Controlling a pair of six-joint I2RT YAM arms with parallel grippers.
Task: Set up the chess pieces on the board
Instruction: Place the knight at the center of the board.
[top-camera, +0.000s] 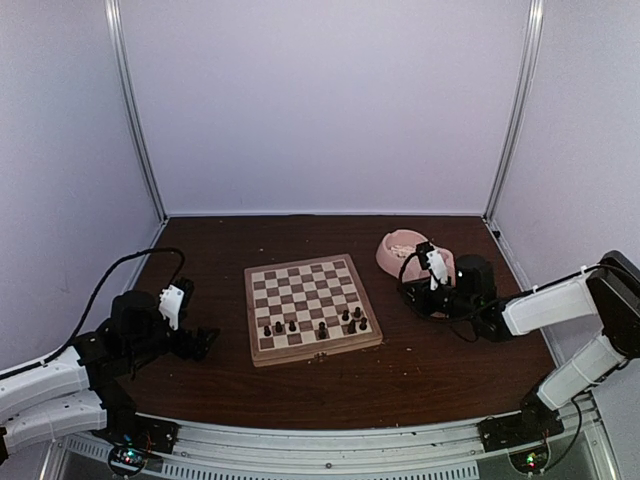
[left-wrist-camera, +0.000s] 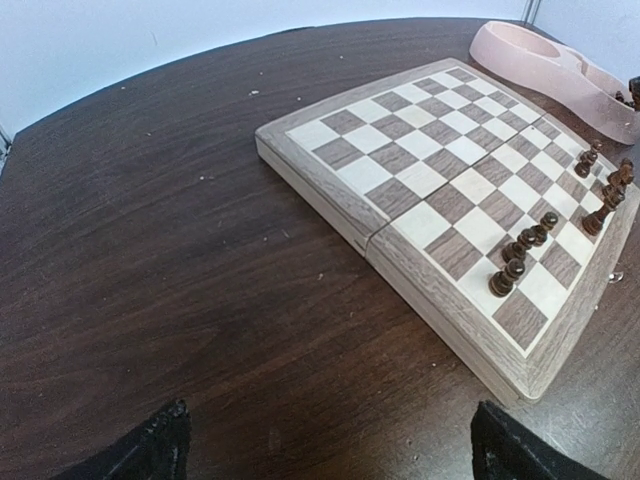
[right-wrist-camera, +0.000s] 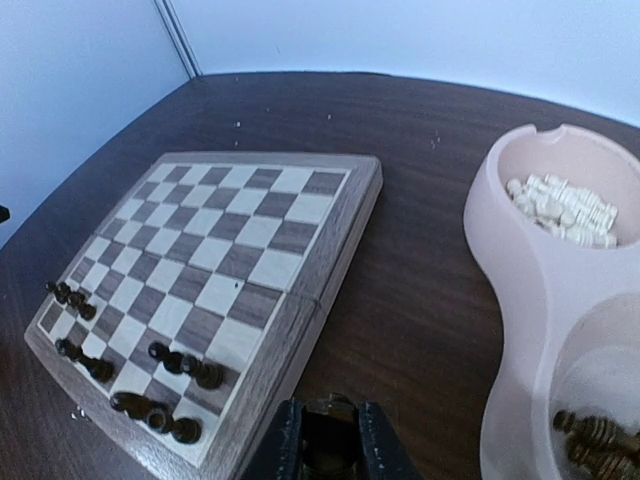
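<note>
table (top-camera: 200, 250): dark brown wood grain, and I see pale specks scattered on it.
room: plain pale lilac walls (top-camera: 320, 100) on three sides, with metal posts (top-camera: 140, 120) at the far corners.
board (top-camera: 305, 285): lies flat at mid-table.
chess pieces (top-camera: 321, 328): dark ones stand on the board's two near rows.
pink double bowl (top-camera: 395, 250): right of the board's far corner, with cream pieces (right-wrist-camera: 560, 210) in its far cup.
left gripper (left-wrist-camera: 330, 455): jaws wide, low over table left of the board.
right gripper (right-wrist-camera: 325, 440): narrow, and I read it as pinching a dark chess piece (right-wrist-camera: 325, 462), between board and bowl.
</note>
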